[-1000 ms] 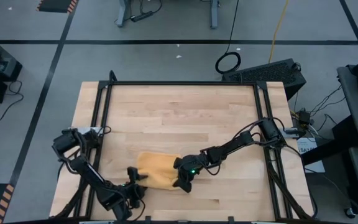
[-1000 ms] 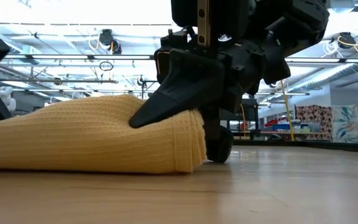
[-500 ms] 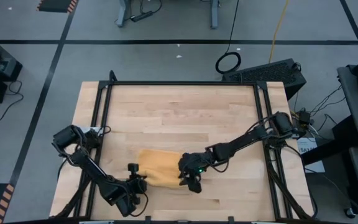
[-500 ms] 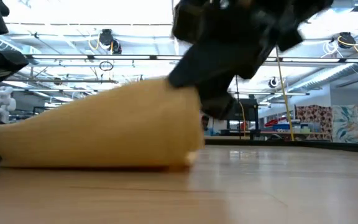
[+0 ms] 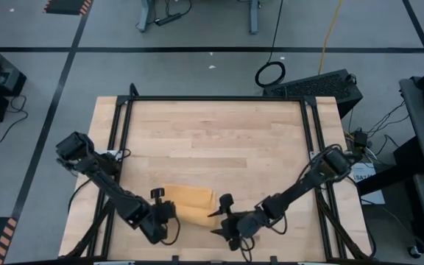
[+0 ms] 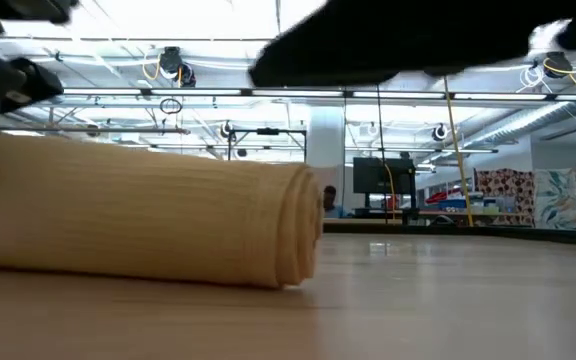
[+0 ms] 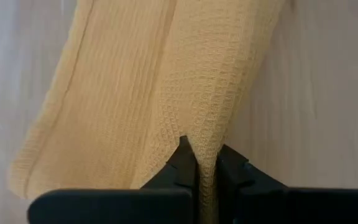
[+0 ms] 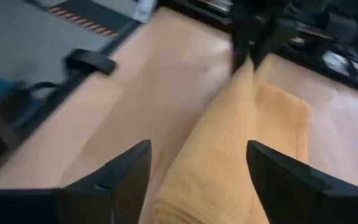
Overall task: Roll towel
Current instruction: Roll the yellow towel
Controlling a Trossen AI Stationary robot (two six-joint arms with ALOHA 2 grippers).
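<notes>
The mustard-yellow towel (image 5: pixel 190 200) lies as a loose roll near the table's near edge, its layered right end (image 6: pixel 303 230) showing in the low view. My left gripper (image 5: pixel 166 213) is at the towel's left end, shut on it (image 7: pixel 202 155). My right gripper (image 5: pixel 219 215) is open just off the towel's right end. Its two fingers (image 8: pixel 129 171) stand wide on either side of the roll (image 8: pixel 229 143), which it touches nowhere that I can see. My left gripper pinches a raised fold at the towel's left end (image 7: pixel 205 140) between its two fingers. The fingers come steeply from above, slanting. The cloth is drawn up into a ridge at the fingers (image 8: pixel 244 74), and the rest of the roll lies on the table.
The wooden tabletop (image 5: pixel 212 132) lies bare toward its far edge. Black frame rails (image 5: pixel 118 147) run along the left, right and far sides. A dark case (image 5: pixel 315 85) and a cable loop (image 5: pixel 271 73) lie on the floor beyond the far right corner.
My right gripper has opened, let go of the towel's right end, rolled its wrist and drawn back toward the near right, rising. My left gripper has shut on the towel's left end and lifted it a little. The towel's right end, dented by the finger before, now lies as a round, layered roll end.
</notes>
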